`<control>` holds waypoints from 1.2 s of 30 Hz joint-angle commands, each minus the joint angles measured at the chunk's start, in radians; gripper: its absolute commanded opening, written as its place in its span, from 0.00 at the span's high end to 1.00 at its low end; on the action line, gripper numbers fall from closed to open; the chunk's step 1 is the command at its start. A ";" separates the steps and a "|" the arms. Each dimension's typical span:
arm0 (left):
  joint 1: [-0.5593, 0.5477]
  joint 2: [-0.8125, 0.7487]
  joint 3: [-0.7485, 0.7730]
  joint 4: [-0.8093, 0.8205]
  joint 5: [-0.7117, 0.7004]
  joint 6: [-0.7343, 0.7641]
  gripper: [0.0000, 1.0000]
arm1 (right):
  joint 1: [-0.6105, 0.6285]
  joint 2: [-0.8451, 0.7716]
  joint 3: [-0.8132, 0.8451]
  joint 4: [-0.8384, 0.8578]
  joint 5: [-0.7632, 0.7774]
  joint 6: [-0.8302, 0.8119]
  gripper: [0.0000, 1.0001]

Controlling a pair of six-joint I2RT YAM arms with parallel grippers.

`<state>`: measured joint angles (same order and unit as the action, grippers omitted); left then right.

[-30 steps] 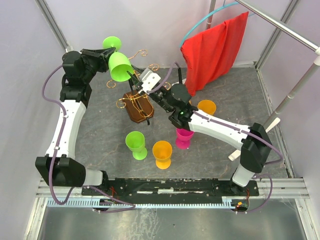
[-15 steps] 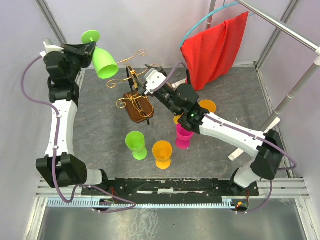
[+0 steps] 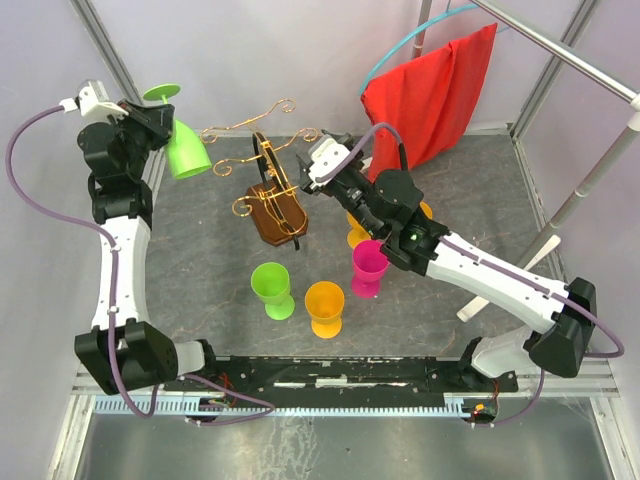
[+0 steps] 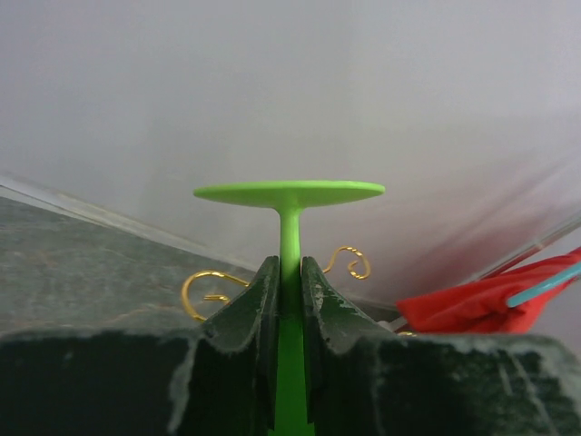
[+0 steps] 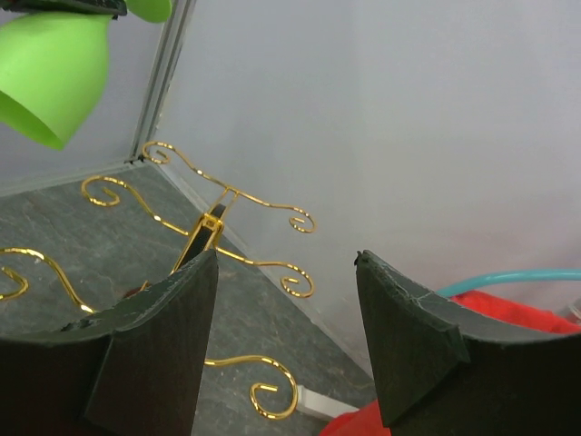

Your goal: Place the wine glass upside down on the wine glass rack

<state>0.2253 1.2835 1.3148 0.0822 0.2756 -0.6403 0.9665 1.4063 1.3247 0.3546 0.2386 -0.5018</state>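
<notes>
The left gripper [image 4: 289, 268] is pinching the stem of the green wine glass [image 3: 186, 150], which it holds inverted in the air at the rear left, apart from the wine glass rack [image 3: 276, 212]. The right gripper [image 5: 286, 263] is spread and empty near the rack. The step in hand is judged to be transfer, and the next move calls for sliding the stem into a gold wire arm [image 5: 227, 193] so that the foot seats on it. No brand, label or writing is legible.

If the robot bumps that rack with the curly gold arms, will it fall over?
Probably not easily: the wine glass rack sits on a broad dark wooden base. Its thin gold wire arms look springy and may wobble.
</notes>
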 commanded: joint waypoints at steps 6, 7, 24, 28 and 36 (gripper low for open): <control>0.012 -0.085 -0.196 0.290 0.003 0.353 0.97 | -0.001 -0.096 0.057 -0.209 0.021 0.031 0.28; 0.013 -0.096 -0.244 0.326 0.006 0.376 0.97 | -0.001 -0.105 0.049 -0.211 0.025 0.026 0.27; 0.012 0.000 -0.770 1.316 0.083 0.299 0.97 | -0.019 -0.107 -0.031 -0.170 0.044 -0.033 0.26; 0.006 0.069 -0.783 1.414 0.119 0.285 0.97 | -0.022 -0.096 -0.034 -0.170 0.043 -0.036 0.26; -0.019 0.181 -0.777 1.498 0.152 0.298 0.97 | -0.023 -0.072 -0.026 -0.159 0.039 -0.046 0.26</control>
<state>0.2184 1.4418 0.5327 1.4475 0.4026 -0.3405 0.9466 1.3228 1.2934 0.1482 0.2722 -0.5304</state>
